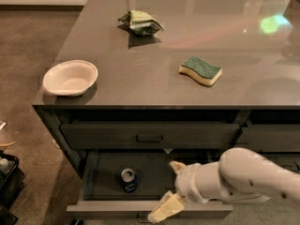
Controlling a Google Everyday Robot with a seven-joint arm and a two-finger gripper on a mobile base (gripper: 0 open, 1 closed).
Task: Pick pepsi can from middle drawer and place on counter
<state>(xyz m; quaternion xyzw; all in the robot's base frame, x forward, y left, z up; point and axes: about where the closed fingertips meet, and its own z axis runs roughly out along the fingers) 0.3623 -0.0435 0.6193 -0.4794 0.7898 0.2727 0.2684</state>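
Single camera view, looking down over the front edge of the desk [140, 83], a glossy grey-brown top with a thin dark edge. On the desk: white bowl [70, 77] near the front left corner, empty as far as can be seen; green-and-yellow sponge [200, 70] right of centre, green face up; crumpled greenish wrapper [140, 22] toward the back, well apart from both. Below the top, the upper drawer [150, 135] is closed, with its dark loop handle at the centre of the front. A narrower drawer [272, 137] to its right is also closed. The middle drawer [117, 209] is pulled out, its interior dark and shallow. The pepsi can [129, 179] stands upright on the drawer floor, left of centre, silver top facing the camera; it touches no wall of the drawer. The gripper [169, 187] sits over the right part of the open drawer, just to the right of the can and not touching it. Its fingers [164, 209] are spread apart with nothing between them: one pale tip lies near the back of the drawer, the other over the front edge. The white arm [253, 177] enters from the right edge of the view and covers the right end of the drawer. Brown carpet lies left of the cabinet, with a dark bin [7, 177] at the left edge.
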